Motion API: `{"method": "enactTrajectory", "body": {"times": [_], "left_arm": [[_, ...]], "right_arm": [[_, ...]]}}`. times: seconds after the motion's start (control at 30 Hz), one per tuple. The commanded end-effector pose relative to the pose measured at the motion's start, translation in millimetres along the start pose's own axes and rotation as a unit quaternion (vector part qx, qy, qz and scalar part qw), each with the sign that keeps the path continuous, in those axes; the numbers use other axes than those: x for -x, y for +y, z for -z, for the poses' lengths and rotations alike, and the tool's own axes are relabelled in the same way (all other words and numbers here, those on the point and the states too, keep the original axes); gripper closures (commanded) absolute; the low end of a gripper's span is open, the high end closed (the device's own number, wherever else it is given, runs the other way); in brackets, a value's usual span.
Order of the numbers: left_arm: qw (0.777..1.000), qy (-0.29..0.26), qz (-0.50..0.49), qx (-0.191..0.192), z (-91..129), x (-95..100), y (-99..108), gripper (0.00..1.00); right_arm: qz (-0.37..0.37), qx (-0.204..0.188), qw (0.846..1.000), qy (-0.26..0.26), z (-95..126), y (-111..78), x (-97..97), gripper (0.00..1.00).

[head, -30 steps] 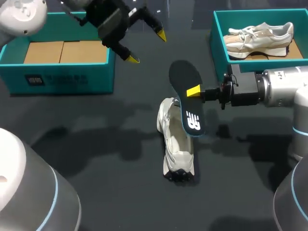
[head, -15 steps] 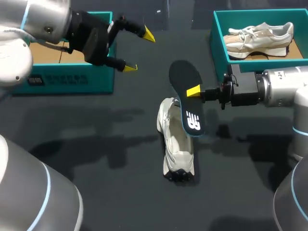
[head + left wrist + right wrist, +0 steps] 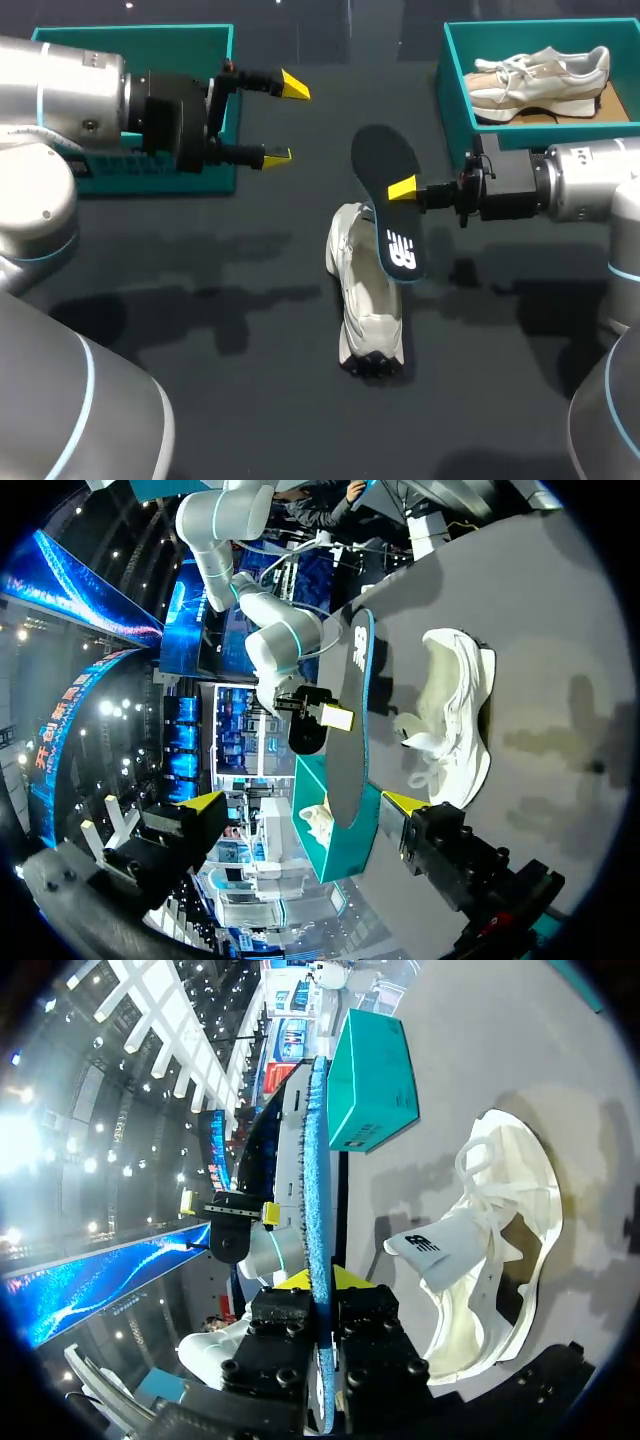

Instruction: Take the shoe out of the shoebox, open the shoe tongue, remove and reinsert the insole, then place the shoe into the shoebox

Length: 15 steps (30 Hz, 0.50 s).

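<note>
The white shoe (image 3: 368, 300) lies mid-table. Just above it the right gripper (image 3: 400, 190) is clamped on the edge of the dark insole (image 3: 388, 215), so the insole is out; next, I judge, it must tip down and slide back into the shoe. Open table lies left and near. Farther off, the left gripper (image 3: 286, 122), fingers apart and empty, hangs before the left shoebox (image 3: 180, 45), while the far-right box (image 3: 455, 100) crowds the right arm.

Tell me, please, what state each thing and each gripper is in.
White lace-up shoe: on the table, tongue open, insole out.
Dark flat insole: out of the shoe, gripped.
Right gripper: shut on the insole.
Left gripper: open, empty.
Right teal cardboard shoebox: open, holding a beige sneaker.
Left teal cardboard shoebox: open.
</note>
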<state>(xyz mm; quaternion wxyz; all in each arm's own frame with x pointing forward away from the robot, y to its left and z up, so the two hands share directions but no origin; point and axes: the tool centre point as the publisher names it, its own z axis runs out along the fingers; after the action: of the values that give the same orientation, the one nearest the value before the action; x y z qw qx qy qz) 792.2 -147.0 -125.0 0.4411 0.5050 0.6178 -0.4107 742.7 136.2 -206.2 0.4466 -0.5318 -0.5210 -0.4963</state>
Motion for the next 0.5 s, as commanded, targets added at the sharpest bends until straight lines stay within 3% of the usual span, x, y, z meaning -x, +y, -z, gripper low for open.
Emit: {"method": "enactTrajectory", "body": {"times": [0.03,0.5], "left_arm": [[0.997,-0.074,-0.011,0.007,-2,-8.5,-4,0.00],[0.997,-0.079,-0.013,-0.013,-27,-27.1,-12,0.00]], "right_arm": [[-0.007,0.019,1.000,0.003,-4,-3.7,-1.5,1.00],[-0.010,0.027,0.999,0.016,-18,-9.5,-24.5,1.00]]}}
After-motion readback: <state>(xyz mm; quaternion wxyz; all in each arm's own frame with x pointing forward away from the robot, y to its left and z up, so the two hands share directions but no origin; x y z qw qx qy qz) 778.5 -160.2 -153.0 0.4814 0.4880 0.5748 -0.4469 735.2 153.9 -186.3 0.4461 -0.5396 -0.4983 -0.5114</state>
